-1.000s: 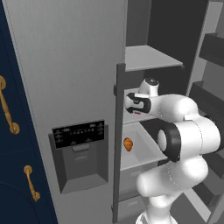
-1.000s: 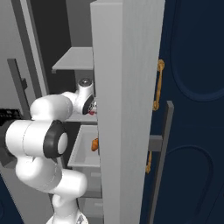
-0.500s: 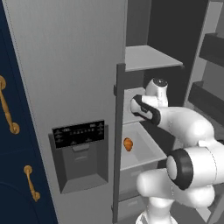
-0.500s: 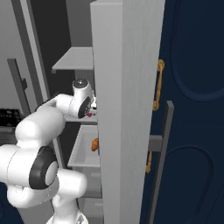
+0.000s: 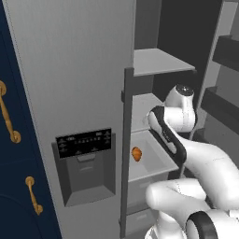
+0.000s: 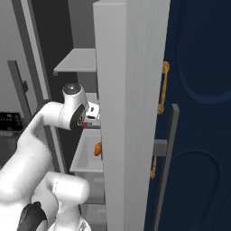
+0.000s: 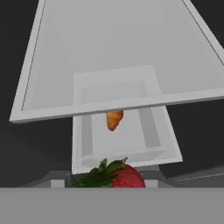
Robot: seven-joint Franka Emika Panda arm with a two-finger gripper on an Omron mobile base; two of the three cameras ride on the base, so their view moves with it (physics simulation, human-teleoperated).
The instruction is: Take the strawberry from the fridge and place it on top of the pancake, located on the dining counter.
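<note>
- You appear to have the small red, green-leafed strawberry (image 7: pixel 120 176) picked: it sits at the bottom edge of your hand view, right where the fingertips would be, though the grip itself is hidden, so I cannot tell.
- The tall light-grey fridge (image 5: pixel 74 70) stands open.
- Smooth grey shelves; the orange rounded croissant (image 5: pixel 136 153) lies in the white drawer (image 5: pixel 154 161).
- Carrying to the pancake remains.

The fridge (image 5: pixel 79 70) stands open with the arm reaching inside. The strawberry (image 7: pixel 117 176) sits at the pincer, in front of a shelf (image 7: pixel 118 57). Below that shelf, a croissant (image 5: pixel 136 153) lies in a drawer (image 5: pixel 154 161). A cabinet (image 6: pixel 198 113) stands right of the fridge door.
</note>
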